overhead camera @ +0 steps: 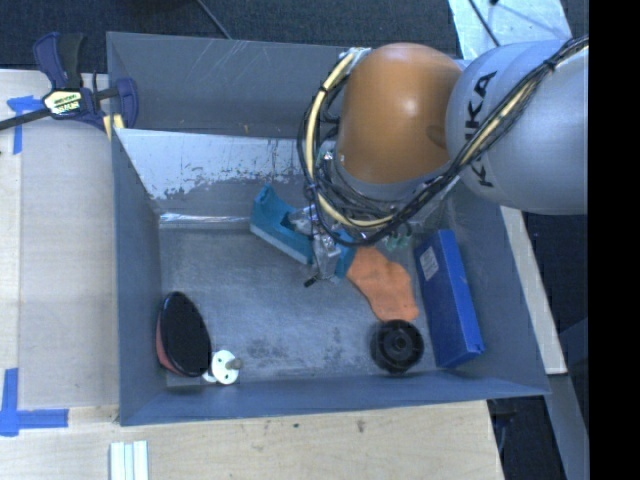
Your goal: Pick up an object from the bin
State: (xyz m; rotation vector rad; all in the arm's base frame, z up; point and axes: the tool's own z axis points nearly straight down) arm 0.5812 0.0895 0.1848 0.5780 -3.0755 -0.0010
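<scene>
My gripper (324, 252) reaches down near the middle of the bin, mostly hidden under the arm's wrist. It stands right beside a light-blue plastic piece (277, 224) that lies tilted by the back wall, just to its left. Directly to its right, an orange floppy piece (386, 282) lies flat on the floor. I cannot make out anything held in the gripper.
A long dark-blue box (450, 296) lies along the right wall. A black round knob (397, 346) sits near the front right. A black oval thing with a red edge (183, 335) and a small white piece (222, 368) are in the front left corner.
</scene>
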